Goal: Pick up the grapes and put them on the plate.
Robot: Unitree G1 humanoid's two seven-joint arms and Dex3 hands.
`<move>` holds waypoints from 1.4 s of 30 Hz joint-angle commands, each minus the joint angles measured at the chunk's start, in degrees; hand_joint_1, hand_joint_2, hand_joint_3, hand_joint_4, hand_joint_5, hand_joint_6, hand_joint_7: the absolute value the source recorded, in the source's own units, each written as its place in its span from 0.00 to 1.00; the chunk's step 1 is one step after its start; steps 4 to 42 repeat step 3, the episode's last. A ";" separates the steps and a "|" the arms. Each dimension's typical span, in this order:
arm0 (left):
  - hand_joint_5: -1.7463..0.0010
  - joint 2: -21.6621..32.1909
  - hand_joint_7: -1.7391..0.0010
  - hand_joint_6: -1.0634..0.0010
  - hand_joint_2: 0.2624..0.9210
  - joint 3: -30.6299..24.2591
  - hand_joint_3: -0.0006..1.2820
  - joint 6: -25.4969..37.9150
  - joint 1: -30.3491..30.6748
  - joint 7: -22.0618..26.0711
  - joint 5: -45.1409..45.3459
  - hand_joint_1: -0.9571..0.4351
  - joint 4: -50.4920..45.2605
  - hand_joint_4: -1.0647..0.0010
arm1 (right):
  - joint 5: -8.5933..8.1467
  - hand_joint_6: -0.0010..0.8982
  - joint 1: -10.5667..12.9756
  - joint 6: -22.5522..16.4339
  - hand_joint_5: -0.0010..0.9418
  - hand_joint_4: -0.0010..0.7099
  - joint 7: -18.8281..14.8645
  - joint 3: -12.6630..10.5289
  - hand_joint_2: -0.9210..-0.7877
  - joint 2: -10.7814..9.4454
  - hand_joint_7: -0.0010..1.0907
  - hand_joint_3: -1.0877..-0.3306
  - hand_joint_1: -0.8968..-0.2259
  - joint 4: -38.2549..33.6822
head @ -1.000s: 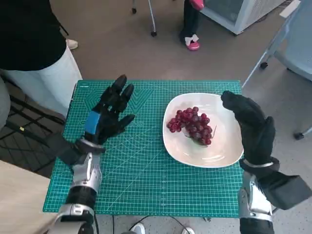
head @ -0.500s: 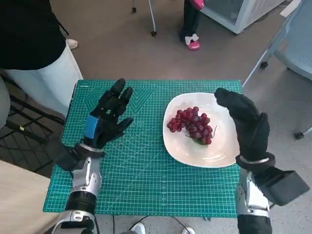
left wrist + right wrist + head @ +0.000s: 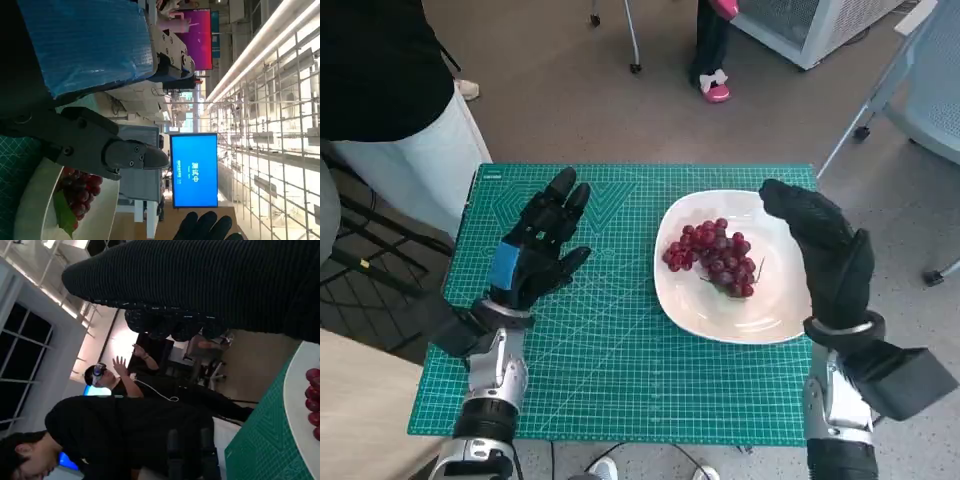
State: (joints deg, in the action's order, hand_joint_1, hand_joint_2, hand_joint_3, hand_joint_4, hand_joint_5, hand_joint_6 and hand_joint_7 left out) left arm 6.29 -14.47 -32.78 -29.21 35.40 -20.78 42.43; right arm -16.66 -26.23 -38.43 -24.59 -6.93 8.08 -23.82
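**Red grapes on the plate, both hands free**

Resting near the middle of the white oval plate [image 3: 700, 310]: a bunch of dark red grapes [image 3: 713, 257], with a green leaf or stem showing at its edge in the left wrist view [image 3: 75, 192]. Plate lying on the green gridded cutting mat [image 3: 610, 350] that covers the small desk, toward the mat's right half, its rim just inside the mat's right edge.

To the left of the plate, well apart from it: the black left robot hand [image 3: 538, 248] with blue tape across its back, raised above the mat, fingers spread and extended, holding nothing. At the plate's right rim: the right robot hand [image 3: 825, 250] in its black knitted glove, lifted over the edge of the plate, fingers loosely apart and slightly curved, empty, not touching the grapes. Seen from the right wrist, a dark knitted band [image 3: 200, 285] across the upper part of the frame, with the plate's white edge [image 3: 295, 410] and a few grapes [image 3: 314, 395] at one side.

Beyond the far left corner of the mat: a person in a black top and white trousers [image 3: 400, 120]. Further off from the plate, on the brown floor: small pink shoes [image 3: 716, 90] and chair legs on castors [image 3: 635, 68]. In the right wrist view, standing people in dark clothing [image 3: 125, 435].
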 commanded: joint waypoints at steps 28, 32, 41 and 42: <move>0.99 0.07 0.98 0.62 1.00 -0.01 0.19 -0.02 1.14 0.16 -0.37 0.44 -1.49 0.73 | -0.16 0.09 0.18 0.66 0.00 0.53 -0.53 -0.31 0.00 0.06 0.30 0.27 0.40 -1.09; 0.99 0.07 0.98 0.62 1.00 -0.01 0.19 -0.02 1.14 0.16 -0.37 0.44 -1.49 0.73 | -0.16 0.09 0.18 0.66 0.00 0.53 -0.53 -0.31 0.00 0.06 0.30 0.27 0.40 -1.09; 0.99 0.07 0.98 0.62 1.00 -0.01 0.19 -0.02 1.14 0.16 -0.37 0.44 -1.49 0.73 | -0.16 0.09 0.18 0.66 0.00 0.53 -0.53 -0.31 0.00 0.06 0.30 0.27 0.40 -1.09; 0.99 0.07 0.98 0.62 1.00 -0.01 0.19 -0.02 1.14 0.16 -0.37 0.44 -1.49 0.73 | -0.16 0.09 0.18 0.66 0.00 0.53 -0.53 -0.31 0.00 0.06 0.30 0.27 0.40 -1.09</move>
